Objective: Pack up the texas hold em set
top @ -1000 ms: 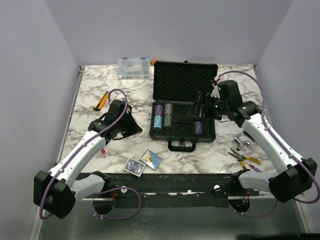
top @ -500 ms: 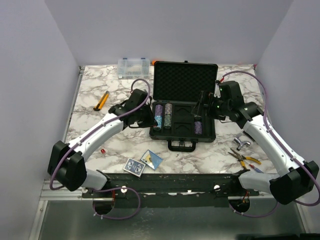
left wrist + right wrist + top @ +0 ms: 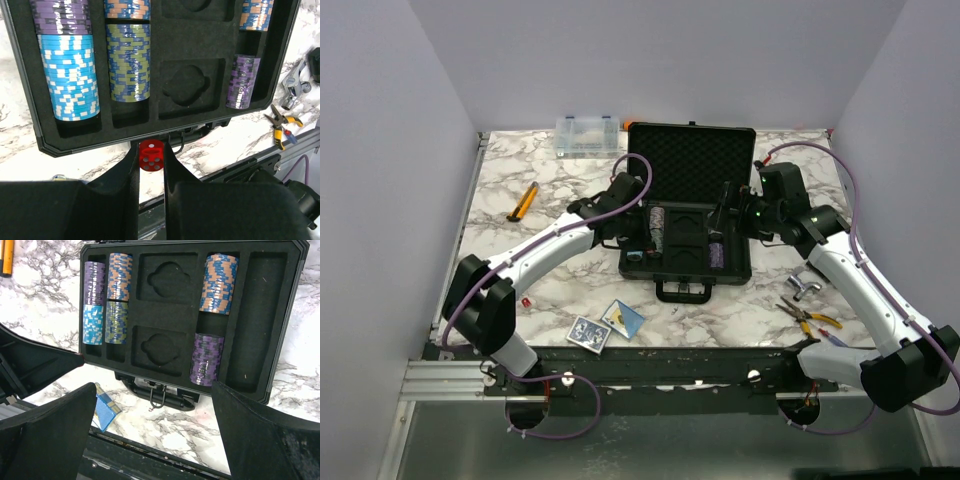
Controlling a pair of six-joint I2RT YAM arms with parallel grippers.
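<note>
The black case (image 3: 690,132) lies open mid-table, its foam lid up at the back. Its slotted tray (image 3: 192,45) holds chip stacks (image 3: 70,75) at left and right (image 3: 218,282). My left gripper (image 3: 151,159) hangs over the tray's front-left edge, also seen from above (image 3: 642,240). It is shut on a red die (image 3: 151,154). Above the tray's right side, my right gripper (image 3: 723,215) stands wide open and empty (image 3: 154,390). Two blue-white card decks (image 3: 588,332) (image 3: 622,318) lie in front of the case. Another red die (image 3: 527,301) sits left of them.
A clear organizer box (image 3: 587,135) stands at the back left. An orange-handled tool (image 3: 524,201) lies at the left. Pliers (image 3: 810,320) and a metal piece (image 3: 805,287) lie right of the case, whose handle (image 3: 157,392) juts forward.
My left arm has swung right from the table's left side to the case's front-left, carrying the red die. The right arm has hardly moved.
</note>
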